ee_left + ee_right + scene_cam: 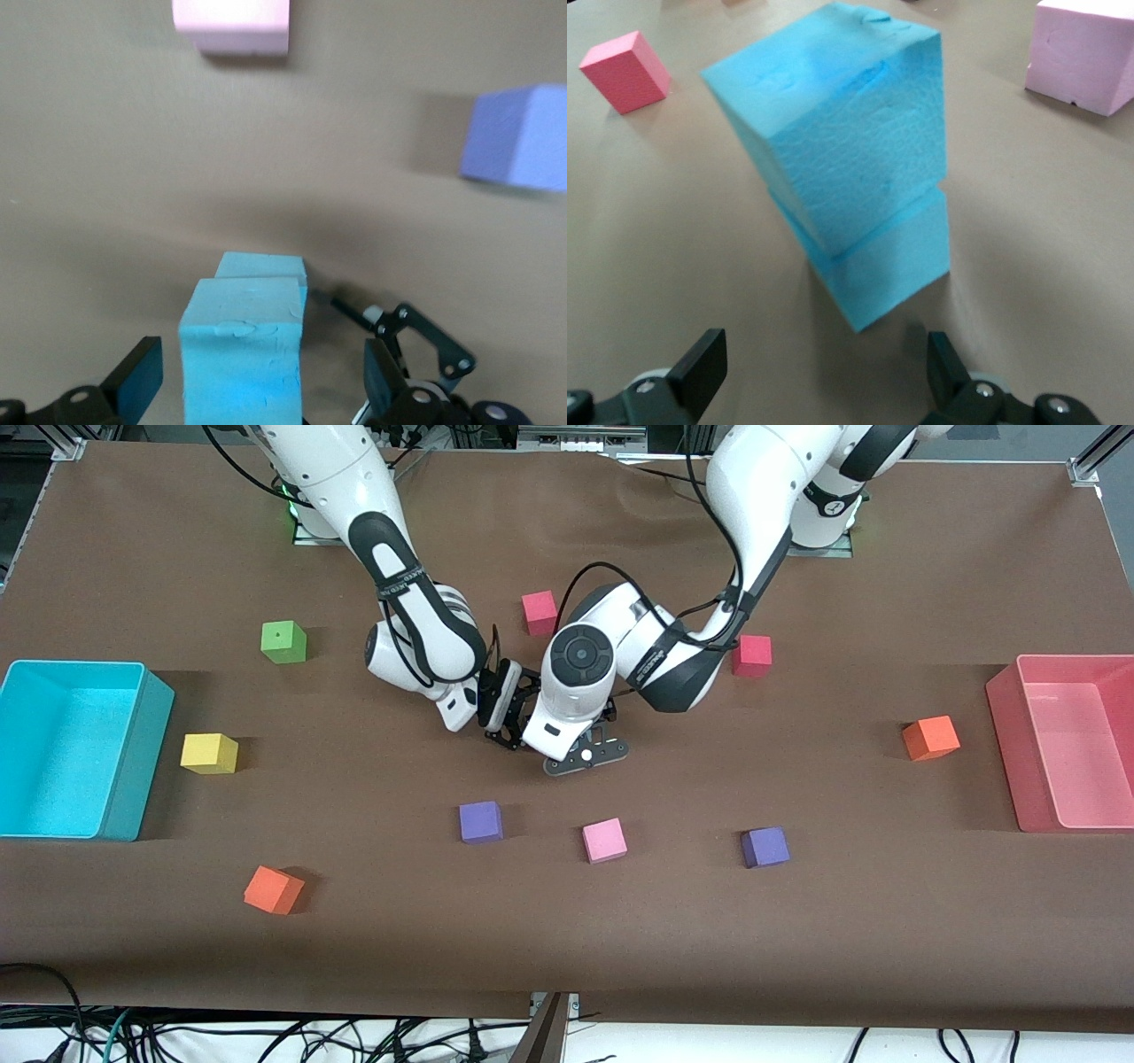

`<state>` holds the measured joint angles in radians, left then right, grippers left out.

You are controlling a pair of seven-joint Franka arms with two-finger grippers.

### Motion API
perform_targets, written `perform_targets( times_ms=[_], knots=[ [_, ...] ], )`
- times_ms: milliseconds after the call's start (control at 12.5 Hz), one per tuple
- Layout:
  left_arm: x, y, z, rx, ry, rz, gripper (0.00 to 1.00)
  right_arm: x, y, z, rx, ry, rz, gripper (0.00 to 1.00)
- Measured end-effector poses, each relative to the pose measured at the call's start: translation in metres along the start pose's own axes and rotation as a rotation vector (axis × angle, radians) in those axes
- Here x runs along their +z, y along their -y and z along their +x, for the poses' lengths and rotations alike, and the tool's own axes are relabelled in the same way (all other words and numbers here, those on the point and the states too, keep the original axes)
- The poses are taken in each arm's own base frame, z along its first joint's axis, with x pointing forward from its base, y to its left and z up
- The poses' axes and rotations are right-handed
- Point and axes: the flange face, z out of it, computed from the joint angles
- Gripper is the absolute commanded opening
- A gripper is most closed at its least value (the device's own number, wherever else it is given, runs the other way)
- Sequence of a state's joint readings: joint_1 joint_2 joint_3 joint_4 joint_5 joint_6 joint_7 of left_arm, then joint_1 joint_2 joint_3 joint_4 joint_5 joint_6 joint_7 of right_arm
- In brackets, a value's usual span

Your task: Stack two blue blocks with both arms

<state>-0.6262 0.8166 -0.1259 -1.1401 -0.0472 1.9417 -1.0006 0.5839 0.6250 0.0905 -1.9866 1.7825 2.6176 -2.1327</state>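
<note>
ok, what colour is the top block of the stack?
Light sky-blue, same as the one under it. The top block shows best in the right wrist view.

Two light-blue foam cubes: upper blue block (833, 115) sits on lower blue block (890, 257), slightly offset and twisted, stacked mid-counter (673, 230), matte faces dented.

A brown table cover (886, 957) is lying flat under even light.
Black cables (266, 1036) are trailing along the white floor strip (753, 1045) at the near edge; metal framing (1094, 456) is showing at the corners.
</note>
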Motion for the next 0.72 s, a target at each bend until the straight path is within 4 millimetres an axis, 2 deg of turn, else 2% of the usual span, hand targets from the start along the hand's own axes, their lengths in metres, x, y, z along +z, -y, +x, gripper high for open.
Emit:
perform_targets(
  times_ms=[160,321,561,722],
  knots=[
    [-0.058,0.021,0.014,-0.026,-0.019,-0.012,1.0,-0.035,0.0,-0.008,0.028,-0.011,-0.005,1.0],
    [-0.128,0.067,0.032,-0.023,-0.027,-0.003,1.0,-0.072,-0.003,-0.017,0.108,-0.038,-0.014,1.0],
    [-0.221,0.161,0.056,0.018,-0.05,0.003,1.0,-0.108,-0.006,-0.008,0.295,-0.082,-0.011,1.0],
    [-0.268,0.231,0.058,0.084,-0.061,0.018,1.0,-0.132,-0.011,0.007,0.379,-0.074,0.047,1.0]
  ],
)
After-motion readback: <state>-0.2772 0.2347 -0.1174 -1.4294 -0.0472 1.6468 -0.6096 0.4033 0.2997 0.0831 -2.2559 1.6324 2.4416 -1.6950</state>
